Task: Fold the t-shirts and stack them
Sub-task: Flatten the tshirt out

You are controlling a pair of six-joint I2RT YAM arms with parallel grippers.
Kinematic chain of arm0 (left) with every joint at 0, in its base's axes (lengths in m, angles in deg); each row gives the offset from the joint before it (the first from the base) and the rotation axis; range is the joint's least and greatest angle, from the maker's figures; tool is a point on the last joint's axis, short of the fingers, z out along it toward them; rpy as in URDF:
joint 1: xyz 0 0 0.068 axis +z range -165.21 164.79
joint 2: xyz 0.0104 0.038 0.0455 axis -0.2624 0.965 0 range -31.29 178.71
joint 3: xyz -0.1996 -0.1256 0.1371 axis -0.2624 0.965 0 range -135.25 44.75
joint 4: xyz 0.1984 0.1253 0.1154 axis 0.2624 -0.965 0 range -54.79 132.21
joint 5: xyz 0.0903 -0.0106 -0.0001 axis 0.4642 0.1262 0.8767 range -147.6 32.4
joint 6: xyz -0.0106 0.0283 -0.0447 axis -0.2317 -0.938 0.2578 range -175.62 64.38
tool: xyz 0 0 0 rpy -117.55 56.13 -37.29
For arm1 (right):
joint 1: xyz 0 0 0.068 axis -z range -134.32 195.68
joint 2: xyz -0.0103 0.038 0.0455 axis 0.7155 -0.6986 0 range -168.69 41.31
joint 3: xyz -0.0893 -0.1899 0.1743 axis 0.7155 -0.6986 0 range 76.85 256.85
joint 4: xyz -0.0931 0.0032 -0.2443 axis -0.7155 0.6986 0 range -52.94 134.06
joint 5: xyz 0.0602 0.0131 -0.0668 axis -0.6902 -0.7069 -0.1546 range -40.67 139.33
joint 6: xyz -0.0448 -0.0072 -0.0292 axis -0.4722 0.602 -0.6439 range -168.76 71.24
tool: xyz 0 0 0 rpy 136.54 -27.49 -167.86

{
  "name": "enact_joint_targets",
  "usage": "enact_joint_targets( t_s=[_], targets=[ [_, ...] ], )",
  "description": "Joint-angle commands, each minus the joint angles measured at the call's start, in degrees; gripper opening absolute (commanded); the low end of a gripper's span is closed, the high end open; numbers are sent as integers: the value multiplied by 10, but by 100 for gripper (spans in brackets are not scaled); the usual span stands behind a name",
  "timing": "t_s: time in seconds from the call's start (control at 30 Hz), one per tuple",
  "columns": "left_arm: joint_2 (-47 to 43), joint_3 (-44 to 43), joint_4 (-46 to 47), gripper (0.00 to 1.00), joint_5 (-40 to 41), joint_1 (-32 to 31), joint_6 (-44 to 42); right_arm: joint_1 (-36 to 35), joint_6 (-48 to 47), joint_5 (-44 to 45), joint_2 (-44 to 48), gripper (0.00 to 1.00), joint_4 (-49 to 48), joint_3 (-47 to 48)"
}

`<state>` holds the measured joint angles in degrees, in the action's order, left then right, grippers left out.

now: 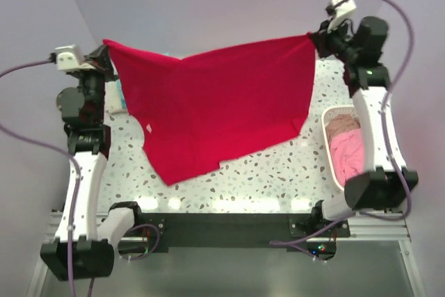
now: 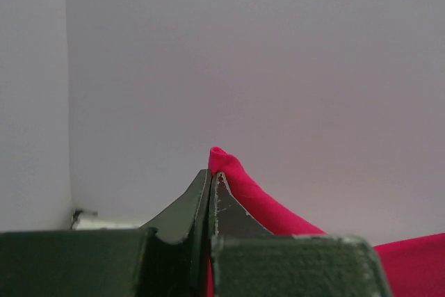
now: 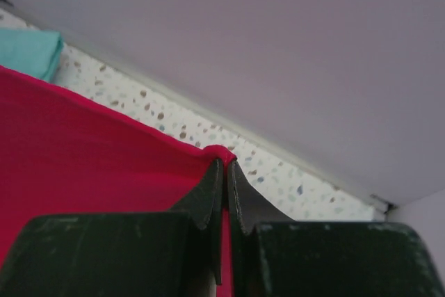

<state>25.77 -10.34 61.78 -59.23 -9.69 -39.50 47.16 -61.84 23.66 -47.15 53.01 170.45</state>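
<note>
A: Which step is happening?
B: Spreading. The left gripper [image 1: 104, 57] and right gripper [image 1: 316, 38] are each pinching shut on a corner of the red t-shirt [image 1: 215, 109]. Both arms are reaching high over the table's [image 1: 278, 172] far edge, and the cloth is hanging toward the middle.
A: Next?
B: Probably lowering it flat, with even tension.

The left gripper [image 2: 212, 182] has its jaws pinched on a fold of red t-shirt [image 2: 243, 193] before a plain wall [image 2: 264, 53].
</note>
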Motion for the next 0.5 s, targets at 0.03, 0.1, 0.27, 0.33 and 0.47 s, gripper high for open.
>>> enact_joint_targets(
  t_s=[0.03, 0.1, 0.27, 0.33, 0.47],
  targets=[
    [-109, -105, -18, 0, 34, 5, 49, 12, -26, -6, 137, 0, 94, 102],
    [-142, -153, -33, 0, 38, 5, 61, 13, -31, 10, 169, 0, 117, 144],
    [-178, -251, -80, 0, 37, 6, 64, 13, -41, 58, 252, 0, 165, 217],
    [-181, -289, -93, 0, 36, 6, 61, 13, -48, 83, 262, 0, 174, 233],
    [-185, -331, -109, 0, 44, 5, 43, 13, -53, 115, 263, 0, 177, 258]
  ],
)
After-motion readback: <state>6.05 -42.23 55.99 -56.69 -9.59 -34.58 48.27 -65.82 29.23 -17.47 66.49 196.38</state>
